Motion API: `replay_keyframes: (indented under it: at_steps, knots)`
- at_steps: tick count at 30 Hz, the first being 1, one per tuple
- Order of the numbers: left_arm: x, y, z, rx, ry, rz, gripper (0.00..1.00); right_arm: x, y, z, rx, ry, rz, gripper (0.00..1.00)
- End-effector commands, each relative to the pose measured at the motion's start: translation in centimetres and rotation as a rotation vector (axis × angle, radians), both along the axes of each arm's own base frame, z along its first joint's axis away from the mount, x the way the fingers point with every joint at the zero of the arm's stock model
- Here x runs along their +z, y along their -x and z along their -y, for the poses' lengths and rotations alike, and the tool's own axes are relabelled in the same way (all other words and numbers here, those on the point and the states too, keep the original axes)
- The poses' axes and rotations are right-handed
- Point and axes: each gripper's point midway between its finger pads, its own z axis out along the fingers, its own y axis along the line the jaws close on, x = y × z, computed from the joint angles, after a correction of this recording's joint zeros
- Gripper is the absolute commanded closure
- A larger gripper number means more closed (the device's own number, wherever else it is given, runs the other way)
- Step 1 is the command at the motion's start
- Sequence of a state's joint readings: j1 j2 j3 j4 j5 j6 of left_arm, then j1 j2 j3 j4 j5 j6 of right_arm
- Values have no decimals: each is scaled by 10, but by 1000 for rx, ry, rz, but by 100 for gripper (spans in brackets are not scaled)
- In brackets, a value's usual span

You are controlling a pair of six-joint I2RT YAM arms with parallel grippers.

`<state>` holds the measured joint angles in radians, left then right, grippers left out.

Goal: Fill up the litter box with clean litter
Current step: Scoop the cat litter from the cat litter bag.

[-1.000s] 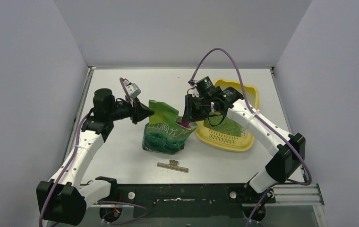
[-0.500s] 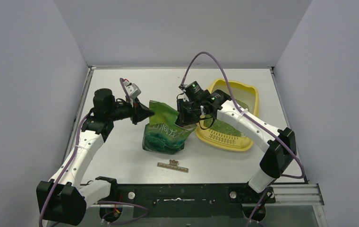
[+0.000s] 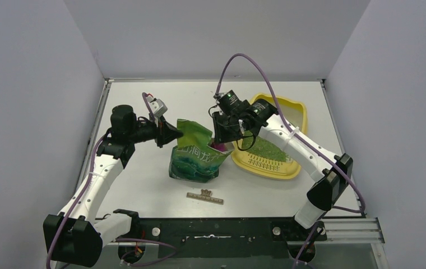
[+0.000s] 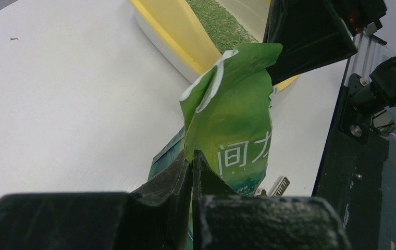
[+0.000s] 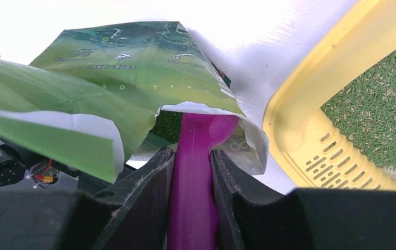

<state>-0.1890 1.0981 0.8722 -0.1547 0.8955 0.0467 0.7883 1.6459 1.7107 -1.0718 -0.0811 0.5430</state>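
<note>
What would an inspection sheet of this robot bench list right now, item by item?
Surface: white table; no spill visible from above.
Job's things: yellow litter box at right, green litter covering part of its floor.
Other items: green bag standing open beside the box; magenta scoop reaching into its mouth.
Clutter: small toothed strip near the front edge.
Grippers: left gripper shut on the bag's top edge; right gripper shut on the scoop's handle.
Cables: purple cable arcing above the right arm.
Surroundings: plain grey walls; nothing else seen.
</note>
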Motion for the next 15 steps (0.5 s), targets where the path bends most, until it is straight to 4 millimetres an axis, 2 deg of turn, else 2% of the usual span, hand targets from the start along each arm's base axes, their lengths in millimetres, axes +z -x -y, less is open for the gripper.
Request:
replay_keyframes:
  at_steps: [1, 6, 8, 10, 11, 12, 13, 15]
  knots:
    - [8, -3, 2, -13, 0, 43, 100, -35, 5, 16, 10, 170, -33, 100]
    - [9, -2, 2, -14, 0, 45, 100, -53, 5, 10, 12, 203, -66, 100]
    - [8, -3, 1, -11, 0, 45, 100, -55, 5, 8, 18, 202, -69, 100]
    - [8, -3, 1, -9, -1, 47, 100, -54, 9, -2, 53, 146, -88, 100]
    - [7, -3, 1, -7, -1, 46, 92, -51, 10, -8, 68, 102, -94, 100]
    - [7, -4, 1, -7, 0, 48, 79, -46, 11, -14, 79, 56, -93, 100]
    - [7, -4, 1, -4, 2, 47, 73, -39, 11, -20, 89, 8, -90, 100]
    - [6, -4, 1, -4, 3, 44, 69, -21, 13, -33, 124, -94, -90, 100]
